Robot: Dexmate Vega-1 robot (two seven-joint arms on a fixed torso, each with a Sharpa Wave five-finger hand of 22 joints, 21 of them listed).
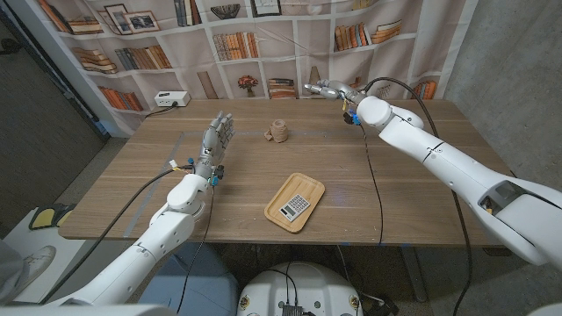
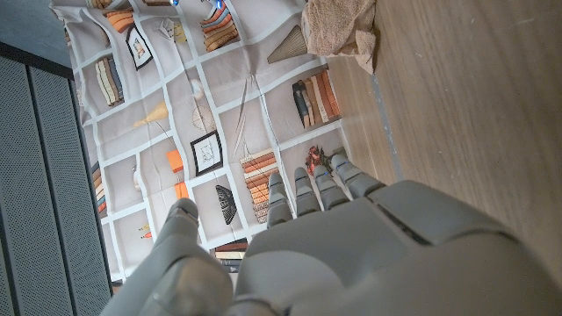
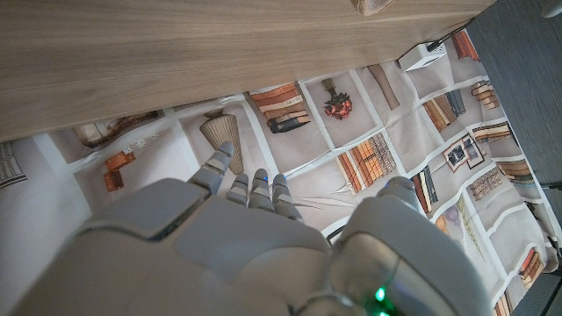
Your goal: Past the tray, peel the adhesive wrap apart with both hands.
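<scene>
The left hand (image 1: 215, 140) is raised over the wooden table (image 1: 158, 189) with its fingers spread and pointing away from the robot, holding nothing. The right hand (image 1: 327, 89) hangs at the table's far edge, up against the bookshelf backdrop (image 1: 263, 44), its fingers reaching toward the robot's left; it too holds nothing, and its fingers look loosely extended in the right wrist view (image 3: 250, 197). The adhesive wrap (image 1: 278, 132), a small tan roll with a loose tail, sits on the table between the two hands, to the right of the left hand and slightly farther out, and nearer the robot than the right hand; neither hand touches it. In the left wrist view the wrap (image 2: 342, 31) appears as a beige textured lump well beyond the left hand's fingertips (image 2: 303, 180). The wooden tray (image 1: 295, 202) lies closer to the robot than both hands, carrying a small calculator-like object (image 1: 295, 206). A white power strip (image 1: 171, 99) rests at the table's far corner beyond the left hand.
</scene>
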